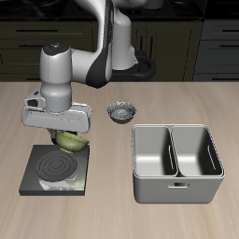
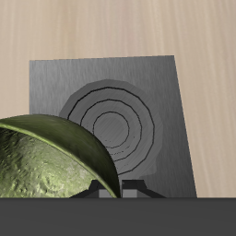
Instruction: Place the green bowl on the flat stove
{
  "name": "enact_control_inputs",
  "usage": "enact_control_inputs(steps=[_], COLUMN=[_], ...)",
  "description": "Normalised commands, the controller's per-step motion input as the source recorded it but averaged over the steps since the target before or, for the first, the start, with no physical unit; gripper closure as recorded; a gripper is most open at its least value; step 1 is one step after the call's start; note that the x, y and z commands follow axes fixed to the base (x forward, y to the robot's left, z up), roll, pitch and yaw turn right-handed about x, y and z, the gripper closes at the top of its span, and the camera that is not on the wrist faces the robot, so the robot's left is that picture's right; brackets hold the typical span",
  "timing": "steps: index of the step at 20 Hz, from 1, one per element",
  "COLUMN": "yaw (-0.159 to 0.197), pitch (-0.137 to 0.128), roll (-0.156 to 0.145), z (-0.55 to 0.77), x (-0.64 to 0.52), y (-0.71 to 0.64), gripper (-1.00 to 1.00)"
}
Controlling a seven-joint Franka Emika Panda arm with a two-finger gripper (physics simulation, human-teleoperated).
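Note:
The green bowl hangs just above the back edge of the flat stove, tilted, with my gripper shut on its rim. The arm's white wrist body hides little of the bowl in the exterior view. In the wrist view the green bowl fills the near field, its mottled inside and smooth olive rim showing. Beneath it lies the flat stove, a dark square plate with concentric grey rings.
A grey-white patterned bowl sits on the table farther back, beside the arm. A grey double-compartment metal basin stands next to the stove, across a strip of bare wood.

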Motion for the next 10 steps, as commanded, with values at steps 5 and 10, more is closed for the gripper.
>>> enact_control_inputs(steps=[5, 10], yaw=[0.004, 0.014], pitch=[0.025, -0.009], roll=[-0.053, -0.094], z=[-0.32, -0.13], x=[0.15, 0.08], y=[-0.03, -0.02], gripper=[1.00, -1.00])
